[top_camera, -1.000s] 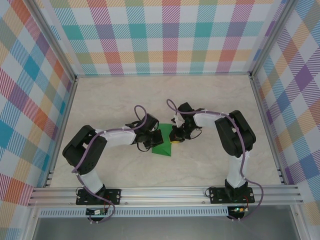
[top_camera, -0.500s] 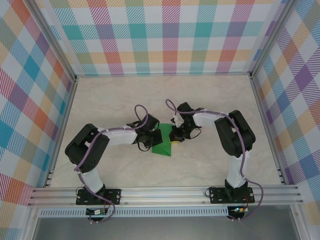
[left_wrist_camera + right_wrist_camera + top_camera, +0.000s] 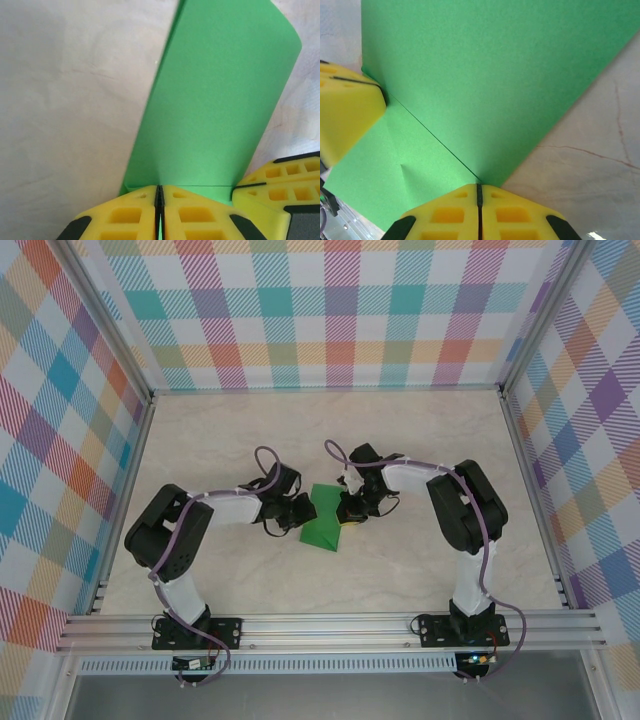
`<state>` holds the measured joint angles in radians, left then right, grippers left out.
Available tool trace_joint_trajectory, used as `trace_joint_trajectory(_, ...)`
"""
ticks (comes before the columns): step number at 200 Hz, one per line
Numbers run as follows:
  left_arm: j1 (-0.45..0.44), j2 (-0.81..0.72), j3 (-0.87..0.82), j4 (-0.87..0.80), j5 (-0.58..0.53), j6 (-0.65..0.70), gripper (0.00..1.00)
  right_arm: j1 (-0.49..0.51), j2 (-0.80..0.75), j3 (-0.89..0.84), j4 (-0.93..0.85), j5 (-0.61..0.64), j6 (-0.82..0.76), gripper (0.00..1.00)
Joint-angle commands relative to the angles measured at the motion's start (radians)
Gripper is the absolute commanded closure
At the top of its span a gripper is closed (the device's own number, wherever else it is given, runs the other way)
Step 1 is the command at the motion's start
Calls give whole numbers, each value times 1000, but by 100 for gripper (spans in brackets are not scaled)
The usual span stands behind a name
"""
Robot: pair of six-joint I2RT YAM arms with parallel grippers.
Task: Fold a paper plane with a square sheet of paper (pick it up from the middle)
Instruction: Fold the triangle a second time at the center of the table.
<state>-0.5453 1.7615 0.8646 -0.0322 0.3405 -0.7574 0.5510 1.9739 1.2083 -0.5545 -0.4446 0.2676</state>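
sheet: the square sheet of paper [image 3: 323, 521], bright green, folded down to a smaller angular shape, near the middle of the worktop [image 3: 420, 440], between the two grippers
left gripper [image 3: 299, 512]: at the sheet's left edge, arm reaching in from the left
left fingers [image 3: 125, 216]: yellow, pressed together to a thin slit with green showing in it; closed on the sheet's near edge
left wrist view: one green layer rising away from the fingertips, curved over at its far end, pale marbled worktop on either side
right gripper [image 3: 347, 512]: at the sheet's right edge, facing the left gripper across the paper
right fingers [image 3: 512, 216]: yellow, shut tight, tips at the sheet's edge where a straight crease ends; pinching the paper there
right wrist view: broad upper layer above the crease, a lower layer spreading out to the left below it
neighbours: a right finger at the lower right of the left wrist view, just beside the sheet; a left finger at the left of the right wrist view, against the sheet
surround: plaid walls [image 3: 330, 310] on three sides
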Motion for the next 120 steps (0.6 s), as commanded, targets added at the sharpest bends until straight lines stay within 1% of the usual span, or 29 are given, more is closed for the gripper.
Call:
trace_joint_trajectory(1, 72, 16, -31, -30, -53, 47, 88, -2, 79, -30, -64, 179, -36, 92)
trace_joint_trajectory(21, 84, -14, -17, -42, -35, 75, 87, -2, 78, -23, -62, 176, -40, 93)
trace_joint_trajectory(36, 82, -53, -14, -24, 8, 89, 86, -2, 73, -17, -59, 168, -41, 93)
trace_joint_trajectory(72, 46, -124, -47, 52, 99, 70, 86, 0, 61, 11, -43, 147, -86, 93)
trace_joint_trajectory(100, -2, -92, -54, 77, 108, 47, 89, 0, 64, 51, -9, 113, -157, 93)
trace_joint_trajectory(120, -20, -53, -60, 108, 113, 28, 91, 1, 72, 84, 0, 82, -208, 93)
